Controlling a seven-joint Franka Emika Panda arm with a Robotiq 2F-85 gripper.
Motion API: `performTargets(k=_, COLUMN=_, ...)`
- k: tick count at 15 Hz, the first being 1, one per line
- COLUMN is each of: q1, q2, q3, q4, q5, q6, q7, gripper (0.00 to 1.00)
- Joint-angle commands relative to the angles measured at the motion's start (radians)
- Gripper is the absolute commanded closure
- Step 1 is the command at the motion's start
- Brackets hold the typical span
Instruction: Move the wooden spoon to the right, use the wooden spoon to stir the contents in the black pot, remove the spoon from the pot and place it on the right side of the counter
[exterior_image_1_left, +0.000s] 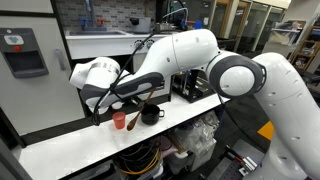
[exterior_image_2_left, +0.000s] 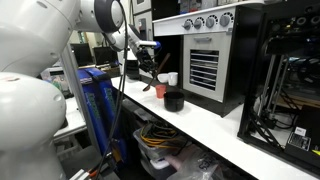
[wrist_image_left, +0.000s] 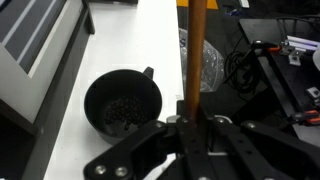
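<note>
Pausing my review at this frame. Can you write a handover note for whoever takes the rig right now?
Gripper: shut on the wooden spoon, which is lifted.
Black pot: on the counter, dark bits inside. The spoon is outside it, alongside.
Done: spoon picked up. Cannot tell whether stirring has happened.
Left: stir if needed, then lay the spoon on the counter's right side.

wrist view's top edge crops the wooden spoon (wrist_image_left: 196, 50).

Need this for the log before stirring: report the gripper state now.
The gripper: closed, holding the wooden spoon by its handle.
</note>
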Motion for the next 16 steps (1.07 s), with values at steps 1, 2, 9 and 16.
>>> performTargets(k=1, q1=0.014, q2=-0.038, q3=-0.007, q4=-0.008, q5=-0.123, q6=-0.027, q7=-0.083, gripper=0.97)
performTargets(k=2, q1=0.021, q2=-0.041, q3=-0.010, q4=-0.006, q5=-0.177, q6=-0.029, q7=-0.117, gripper=0.97)
performTargets(k=9, q1=0.029, q2=-0.044, q3=-0.003, q4=-0.018, q5=-0.401, q6=-0.022, q7=-0.279, gripper=0.97)
performTargets(k=16, q1=0.037, q2=-0.080, q3=-0.001, q4=-0.110, q5=-0.425, q6=-0.042, q7=-0.333, gripper=0.97)
